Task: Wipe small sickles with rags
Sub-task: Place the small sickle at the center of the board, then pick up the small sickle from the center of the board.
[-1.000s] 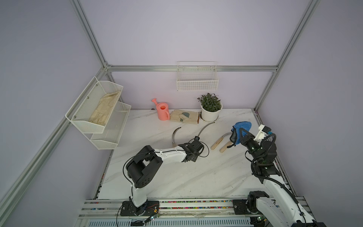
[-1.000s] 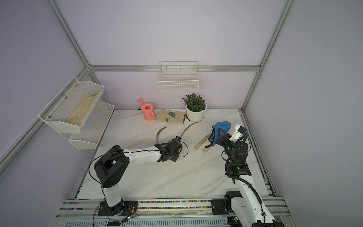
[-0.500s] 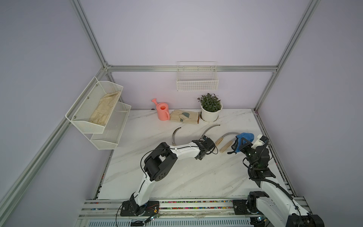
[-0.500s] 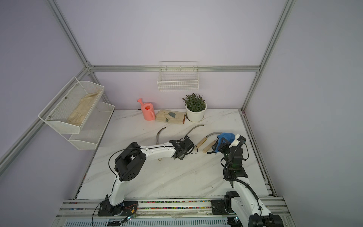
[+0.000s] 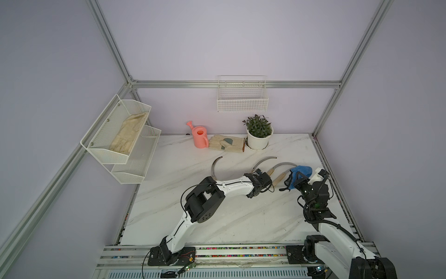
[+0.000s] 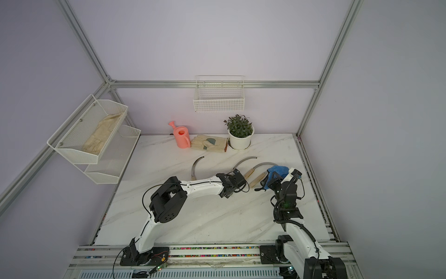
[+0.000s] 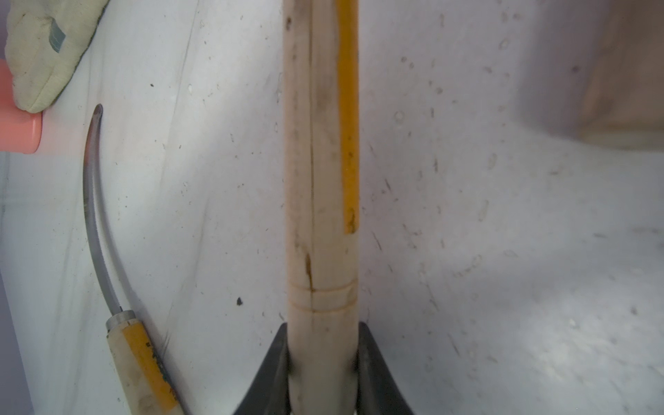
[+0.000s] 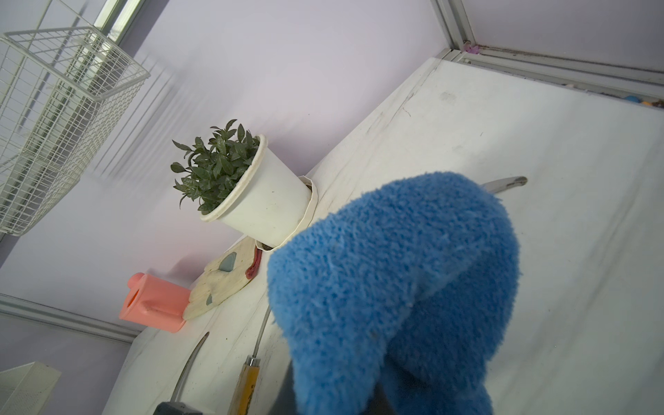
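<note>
My left gripper (image 5: 266, 175) (image 7: 323, 363) is shut on the pale wooden handle (image 7: 321, 179) of a small sickle. Its grey blade (image 5: 284, 164) arcs right towards the blue rag (image 5: 301, 170) (image 8: 395, 269). The blade tip (image 8: 510, 181) shows short of the cloth. My right gripper (image 5: 298, 178) is shut on the rag, and the plush hides its fingertips. A second sickle (image 7: 97, 222) lies just beside the left gripper, with its blade (image 5: 263, 161) running under the rag. A third handle (image 5: 280, 179) lies between the grippers. Another sickle (image 5: 213, 169) lies further left.
At the back stand a pink watering can (image 5: 200, 137), beige gloves (image 5: 226, 143) and a potted plant (image 5: 259, 135). A wire basket (image 5: 242, 99) hangs on the back wall. A two-tier mesh shelf (image 5: 120, 137) is on the left wall. A rail (image 5: 330, 174) borders the table close to the right arm.
My left gripper has carried its sickle to the right. The right gripper with the rag has come lower and slightly nearer the front.
</note>
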### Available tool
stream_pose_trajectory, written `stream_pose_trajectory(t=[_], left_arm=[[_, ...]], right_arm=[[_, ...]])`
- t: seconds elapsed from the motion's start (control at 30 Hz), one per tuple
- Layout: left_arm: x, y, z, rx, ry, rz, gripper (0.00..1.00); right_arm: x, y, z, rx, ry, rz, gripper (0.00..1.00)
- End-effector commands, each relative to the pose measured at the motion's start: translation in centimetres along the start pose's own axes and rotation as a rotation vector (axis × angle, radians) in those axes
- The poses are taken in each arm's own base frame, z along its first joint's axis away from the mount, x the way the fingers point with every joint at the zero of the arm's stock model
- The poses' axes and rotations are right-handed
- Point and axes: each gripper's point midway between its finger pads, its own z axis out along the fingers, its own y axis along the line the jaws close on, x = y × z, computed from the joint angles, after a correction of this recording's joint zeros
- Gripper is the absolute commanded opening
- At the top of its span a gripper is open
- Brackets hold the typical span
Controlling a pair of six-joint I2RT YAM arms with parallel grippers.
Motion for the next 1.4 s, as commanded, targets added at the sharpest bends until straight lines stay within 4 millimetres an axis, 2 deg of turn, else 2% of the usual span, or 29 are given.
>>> stream_pose_trajectory(t=[0.0,0.1,0.17,0.4,0.5,0.63,0.67,0.73,0.77,0.8,0.87,1.0,1.1,1.23,1.37], left_arm=[[-1.4,0.6,-1.9,0.046,-0.05,-0.032,0.25],[-2.1,1.0,-2.6,0.055,-0.082,-0.053,0.29],[-2.6,0.9,-3.2,0.076,-0.103,-0.06,0.41],[-3.7,1.7,-4.4,0.091,-0.144,-0.091,0.55],[-5.0,2.6,-6.5,0.114,-0.205,-0.138,0.56],[-6.5,6.5,-10.4,0.091,-0.349,-0.354,0.56],[-6.8,7.1,-11.1,0.096,-0.41,-0.366,0.59],[-6.1,7.9,-11.1,0.078,-0.485,-0.419,0.55],[-5.7,7.5,-11.0,0.104,-0.486,-0.382,0.46],[-5.1,7.1,-10.8,0.118,-0.467,-0.363,0.42],[-3.4,7.9,-10.6,0.087,-0.431,-0.429,0.46],[0.0,10.3,-11.9,-0.007,-0.487,-0.585,0.48],[3.1,11.6,-11.4,-0.041,-0.44,-0.712,0.47],[7.7,11.8,-9.9,-0.066,-0.306,-0.857,0.49],[9.9,10.2,-8.4,-0.02,-0.228,-0.918,0.58]], right_arm=[[-1.0,0.6,-0.2,-0.036,-0.05,-0.01,0.0],[-0.9,0.7,-0.2,-0.042,-0.05,-0.011,0.0],[-0.8,0.7,-0.2,-0.046,-0.048,-0.011,0.0],[-0.7,0.7,-0.2,-0.044,-0.041,0.002,0.0],[-0.6,0.6,-0.1,-0.041,-0.038,0.004,0.0],[-0.5,0.5,0.1,-0.035,-0.034,0.004,0.0],[-0.5,0.5,0.1,-0.035,-0.033,0.003,0.0],[-0.5,0.7,0.1,-0.043,-0.028,0.003,0.0],[-0.4,0.8,0.1,-0.048,-0.023,0.004,0.0],[-0.4,0.9,0.1,-0.053,-0.021,0.002,0.0],[-0.4,0.8,0.1,-0.049,-0.022,0.002,0.0],[-0.2,0.6,0.4,-0.04,-0.014,-0.001,0.0],[0.0,0.5,0.5,-0.039,-0.005,-0.008,0.0],[0.6,0.0,0.7,-0.027,0.003,-0.008,0.0],[1.4,-1.1,0.8,0.002,0.009,0.001,0.0]])
